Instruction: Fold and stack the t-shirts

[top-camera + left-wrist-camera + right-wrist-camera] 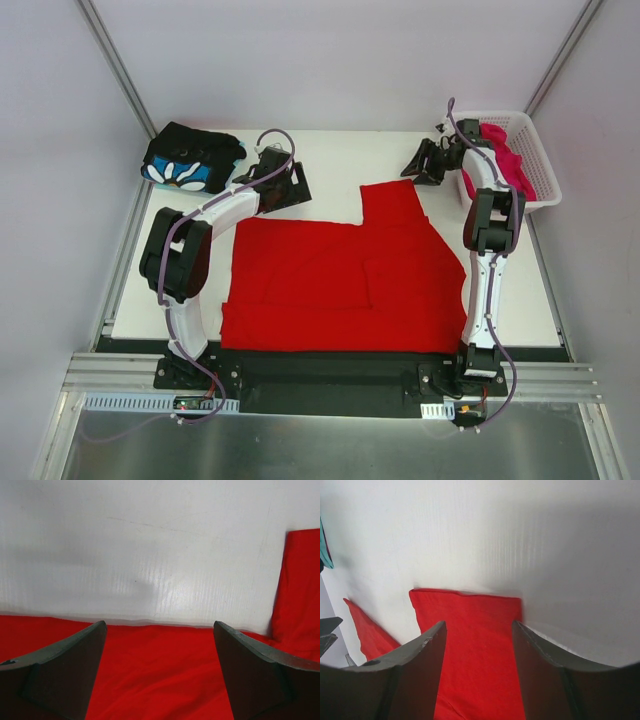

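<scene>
Top external view: the bright red t-shirt is seen spread flat on the white table, filling the middle and the 6 o'clock part of the surface. One narrower portion of it reaches up toward 12 o'clock, to the right of centre. The black t-shirt with the blue-and-white flower print is laid in a folded bundle at the 10 o'clock corner. The magenta-pink t-shirt is bunched inside the white lattice basket at 2 o'clock.

The left gripper is held over the upper edge of the red cloth at about 11 o'clock. In the left wrist view its claw is shown released: the fingers are spread wide, nothing is caught between them, and the red t-shirt is seen beneath with bare table beyond.

The right gripper is placed just beyond the top of the raised red portion, at about 1 o'clock, near the basket. In the right wrist view it is likewise shown released, its fingers parted, with the flat end of the red t-shirt seen through the gap and not gripped.
</scene>
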Tool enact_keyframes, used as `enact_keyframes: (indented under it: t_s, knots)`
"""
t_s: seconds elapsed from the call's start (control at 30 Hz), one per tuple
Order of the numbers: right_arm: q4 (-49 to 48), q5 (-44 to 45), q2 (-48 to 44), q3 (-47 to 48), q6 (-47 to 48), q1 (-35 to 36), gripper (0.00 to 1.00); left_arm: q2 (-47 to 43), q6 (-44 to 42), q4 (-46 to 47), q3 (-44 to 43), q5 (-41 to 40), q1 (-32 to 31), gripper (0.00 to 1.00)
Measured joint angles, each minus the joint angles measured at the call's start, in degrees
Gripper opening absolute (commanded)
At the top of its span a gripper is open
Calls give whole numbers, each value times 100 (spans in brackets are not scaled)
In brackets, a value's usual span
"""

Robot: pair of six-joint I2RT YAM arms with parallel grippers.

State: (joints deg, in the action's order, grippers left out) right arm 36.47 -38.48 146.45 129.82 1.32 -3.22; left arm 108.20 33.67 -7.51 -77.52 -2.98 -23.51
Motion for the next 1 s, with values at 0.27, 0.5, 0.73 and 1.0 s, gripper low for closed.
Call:
enact_keyframes:
  t_s: [0.27,0.5,0.73,1.0]
  knots:
    - [-13,33,-4,-151,37,68,57,0,4,0,0,-2,0,89]
    - [-9,72,-13,-157,37,68,57,-2,7,2,20,0,0,89]
    - [74,291,-22,-81,92,59,59,-24,7,7,33,59,37,89]
    - [131,501,-52,-52,219,33,59,-33,20,11,33,153,37,89]
